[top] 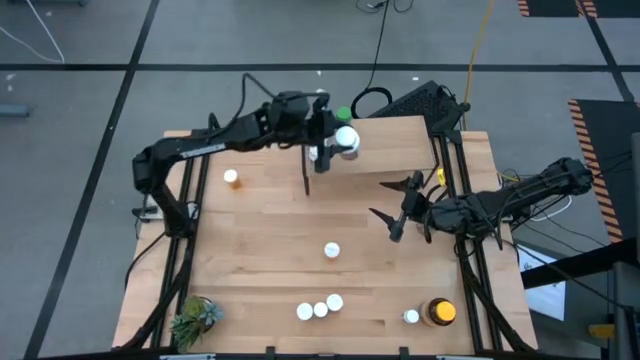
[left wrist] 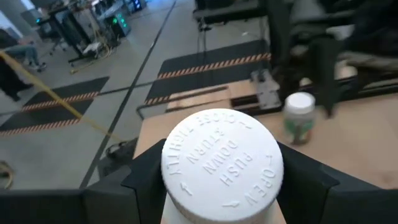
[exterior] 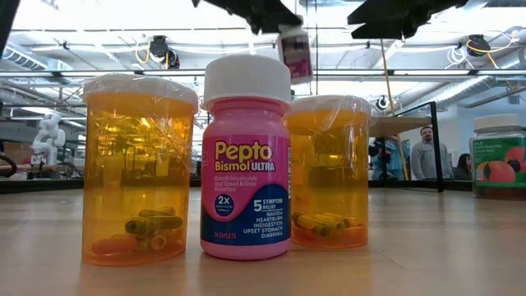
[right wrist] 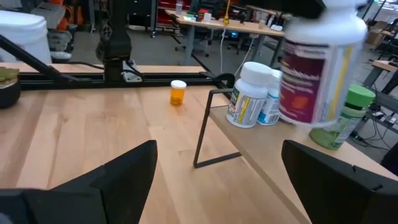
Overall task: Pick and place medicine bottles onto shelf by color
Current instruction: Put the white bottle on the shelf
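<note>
My left gripper (top: 335, 140) has its jaws clenched on a white-capped pill bottle with a dark red label (right wrist: 320, 59), held in the air over the left end of the small light-wood shelf on black metal legs (top: 400, 150), at the far edge of the surface (top: 270, 250). Two white bottles (right wrist: 249, 93) and a green-capped bottle (right wrist: 348, 118) already stand on the shelf near that end. My right gripper (top: 400, 210) waits with jaws released, just in front of the shelf's right half, holding nothing.

Step in hand, as I judge it: placing the held bottle with the white ones. Next move calls for lowering it straight down beside the white pair without knocking them, then letting go.

Still on the surface: one orange bottle (top: 231, 178) near the left edge, a lone white-capped one (top: 332, 250) mid-surface, three white-capped ones (top: 320, 308) by the near edge, an amber yellow-lidded jar (top: 440, 312) at the near right corner.
</note>
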